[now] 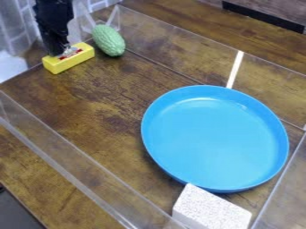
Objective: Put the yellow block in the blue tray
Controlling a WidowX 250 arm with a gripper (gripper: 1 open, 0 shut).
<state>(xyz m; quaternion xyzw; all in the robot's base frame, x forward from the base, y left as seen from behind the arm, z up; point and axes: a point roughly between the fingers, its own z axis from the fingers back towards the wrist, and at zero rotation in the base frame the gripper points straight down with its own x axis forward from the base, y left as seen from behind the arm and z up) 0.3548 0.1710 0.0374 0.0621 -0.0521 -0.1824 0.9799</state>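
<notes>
Clenched, dark gripper [56,49] right at the yellow block [68,58], up in the far left corner by the clear wall; hard to tell, at this size, whether pinching it or merely pressing against it. Just beside, the green bumpy oval [106,39]. Well apart, across the wood, the blue tray [216,139], with nothing in it, and past that the white speckled block [212,207]. Early going, by the look of it: reached the block, now lift, carry and release left to do.
</notes>
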